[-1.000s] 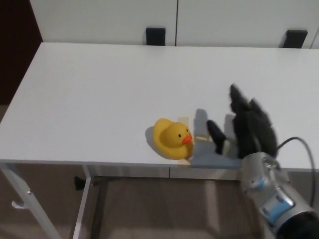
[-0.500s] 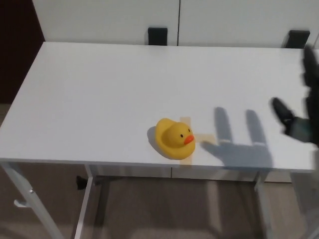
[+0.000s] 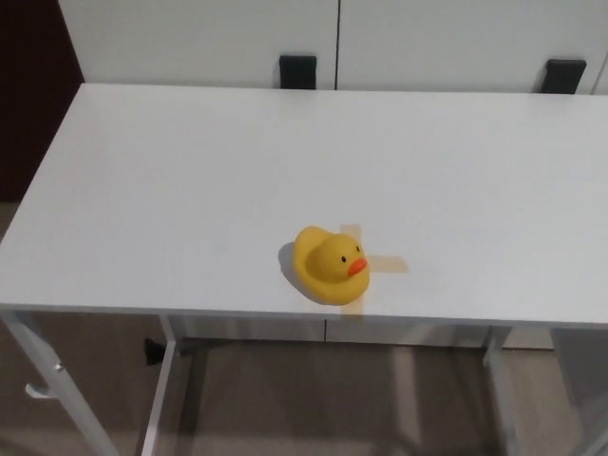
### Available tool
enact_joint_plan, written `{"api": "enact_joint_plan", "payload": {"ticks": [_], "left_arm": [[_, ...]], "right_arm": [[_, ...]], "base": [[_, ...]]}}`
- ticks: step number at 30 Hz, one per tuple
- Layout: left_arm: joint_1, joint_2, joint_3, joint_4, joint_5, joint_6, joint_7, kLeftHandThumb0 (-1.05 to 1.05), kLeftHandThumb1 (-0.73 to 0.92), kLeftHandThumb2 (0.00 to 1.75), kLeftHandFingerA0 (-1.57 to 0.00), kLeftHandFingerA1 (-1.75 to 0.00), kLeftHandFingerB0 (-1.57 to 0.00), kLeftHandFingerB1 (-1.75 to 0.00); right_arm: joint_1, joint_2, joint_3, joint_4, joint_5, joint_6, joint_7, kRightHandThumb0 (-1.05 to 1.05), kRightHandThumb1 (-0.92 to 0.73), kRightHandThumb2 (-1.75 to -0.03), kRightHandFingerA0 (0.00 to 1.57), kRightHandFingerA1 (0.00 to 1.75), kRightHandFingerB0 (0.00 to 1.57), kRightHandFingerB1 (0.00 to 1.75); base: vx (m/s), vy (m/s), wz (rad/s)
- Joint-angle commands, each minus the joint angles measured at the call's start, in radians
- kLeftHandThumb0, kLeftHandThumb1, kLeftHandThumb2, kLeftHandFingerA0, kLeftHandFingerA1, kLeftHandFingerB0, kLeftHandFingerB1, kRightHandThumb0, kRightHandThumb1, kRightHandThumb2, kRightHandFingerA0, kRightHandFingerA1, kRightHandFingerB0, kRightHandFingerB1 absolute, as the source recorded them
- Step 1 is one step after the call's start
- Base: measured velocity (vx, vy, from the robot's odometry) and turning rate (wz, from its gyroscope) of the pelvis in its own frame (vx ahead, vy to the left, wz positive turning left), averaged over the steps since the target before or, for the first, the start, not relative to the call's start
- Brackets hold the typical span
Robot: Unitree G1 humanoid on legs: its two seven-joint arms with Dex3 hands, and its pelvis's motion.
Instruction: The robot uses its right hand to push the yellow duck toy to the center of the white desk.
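The yellow duck toy (image 3: 330,265) sits near the white bench's (image 3: 190,180) front edge, apparently on a pale tape cross (image 3: 378,262). Neither hand shows, so their state cannot be told.

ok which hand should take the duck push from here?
Right, tentatively. Neither hand is in view, so pose can't decide it. The yellow duck toy sits near the front edge of the white desk, beak toward the robot's right, with open desk on that side.
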Motion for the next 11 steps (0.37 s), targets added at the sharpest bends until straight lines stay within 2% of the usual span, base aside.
{"api": "enact_joint_plan", "payload": {"ticks": [1, 3, 4, 7, 8, 9, 10, 11], "left_arm": [[0.012, 0.038, -0.005, 0.002, 0.015, -0.036, 0.012, -0.11, 0.64, 0.65, -0.85, -0.67, -0.93, -0.68], [0.012, 0.04, -0.006, 0.001, 0.015, -0.037, 0.012, -0.11, 0.64, 0.65, -0.85, -0.67, -0.93, -0.68], [0.011, 0.04, -0.005, 0.001, 0.013, -0.035, 0.01, -0.1, 0.65, 0.7, -0.85, -0.68, -0.92, -0.67], [0.008, 0.039, -0.003, 0.003, 0.01, -0.03, 0.009, -0.1, 0.65, 0.7, -0.85, -0.68, -0.92, -0.67], [0.009, 0.041, 0.0, 0.002, 0.007, -0.031, 0.006, -0.09, 0.62, 0.76, -0.86, -0.69, -0.94, -0.71], [0.01, 0.043, 0.003, 0.002, 0.004, -0.033, 0.003, -0.09, 0.62, 0.76, -0.86, -0.69, -0.94, -0.71], [0.009, 0.045, 0.009, 0.002, -0.002, -0.033, 0.001, -0.09, 0.64, 0.75, -0.9, -0.76, -0.94, -0.72], [0.009, 0.045, 0.009, 0.002, -0.002, -0.033, 0.001, -0.09, 0.64, 0.75, -0.9, -0.76, -0.94, -0.72]], "right_arm": [[0.231, -0.04, -0.216, 0.461, 0.215, -0.277, 0.032, -0.35, -0.34, -0.99, 0.93, 0.84, 0.54, 0.75], [0.239, -0.032, -0.215, 0.491, 0.222, -0.298, 0.056, -0.35, -0.34, -0.99, 0.93, 0.84, 0.54, 0.75], [0.246, -0.019, -0.22, 0.529, 0.241, -0.325, 0.108, -0.31, -0.36, -1.01, 1.16, 0.7, 0.74, 0.72], [0.253, -0.007, -0.227, 0.557, 0.261, -0.343, 0.157, -0.31, -0.36, -1.01, 1.16, 0.7, 0.74, 0.72], [0.192, 0.004, -0.198, 0.609, 0.248, -0.3, 0.222, -0.09, -0.68, -0.79, 0.98, 0.59, 0.68, 0.53], [0.145, 0.012, -0.176, 0.65, 0.237, -0.27, 0.271, -0.09, -0.68, -0.79, 0.98, 0.59, 0.68, 0.53], [0.112, 0.021, -0.161, 0.679, 0.231, -0.254, 0.311, -0.05, -0.63, -0.82, 1.0, 0.6, 0.7, 0.54], [0.112, 0.021, -0.161, 0.679, 0.231, -0.254, 0.311, -0.05, -0.63, -0.82, 1.0, 0.6, 0.7, 0.54]], "base": [[0.0, 0.0, 0.0], [0.0, 0.0, 0.0], [0.0, 0.0, 0.0], [0.0, 0.0, 0.0], [0.0, 0.0, 0.0], [0.0, 0.0, 0.0], [0.0, 0.0, 0.0], [0.0, 0.0, 0.0]]}}
